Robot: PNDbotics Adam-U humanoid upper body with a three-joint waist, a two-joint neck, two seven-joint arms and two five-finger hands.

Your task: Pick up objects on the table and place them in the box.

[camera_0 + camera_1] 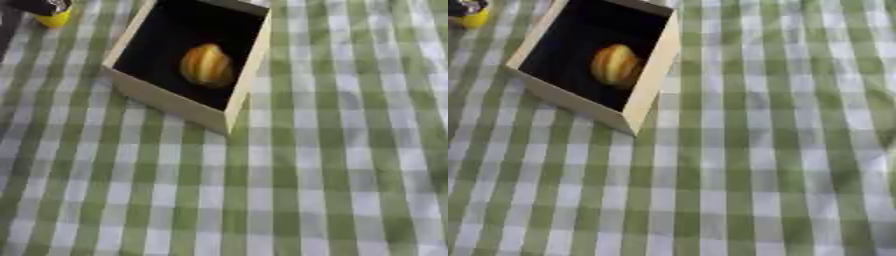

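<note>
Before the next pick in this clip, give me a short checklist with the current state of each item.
1. Box open, mouth unobstructed: ok.
2. Something already inside: ok, a yellow-orange striped round object lies on the dark floor of the box.
3. Room left in the box: ok, dark floor shows around the object.
4. Next thing to pick located: cannot tell; only a small yellow thing shows at the top left corner, partly under something dark.
5. Left hand free: cannot tell whether the dark shape over the yellow thing is a hand.
6. Right hand ready: cannot tell, not in view.

One box, one striped orange-yellow object, one yellow thing.
</note>
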